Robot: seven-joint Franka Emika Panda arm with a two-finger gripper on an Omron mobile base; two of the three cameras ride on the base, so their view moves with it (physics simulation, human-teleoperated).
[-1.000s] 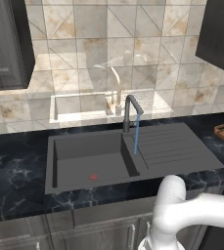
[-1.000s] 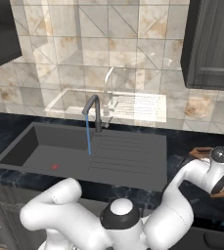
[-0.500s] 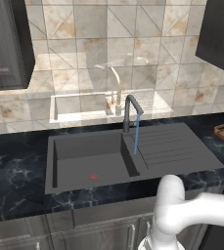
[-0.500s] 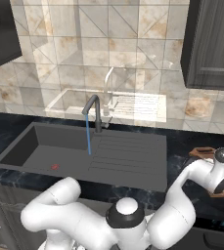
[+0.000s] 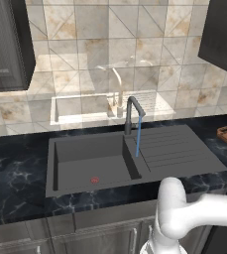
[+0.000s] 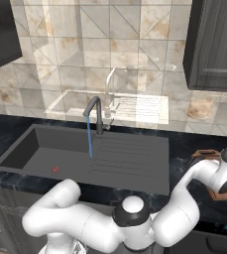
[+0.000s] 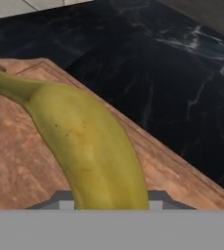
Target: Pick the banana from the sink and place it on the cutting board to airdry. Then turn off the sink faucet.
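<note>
You have the banana (image 7: 89, 146) over the cutting board (image 7: 15, 166), seen close in the hand view, its stem end pointing to the upper left; the gripper is clamped on the banana, which runs down between the fingers at the bottom edge. Black marble counter (image 7: 157, 73) lies beyond the board's rim. In the base views, the sink (image 5: 90, 158) holds only its red drain ring (image 5: 94, 180). The faucet (image 5: 131, 111) runs a thin blue stream (image 5: 138, 139).
</note>
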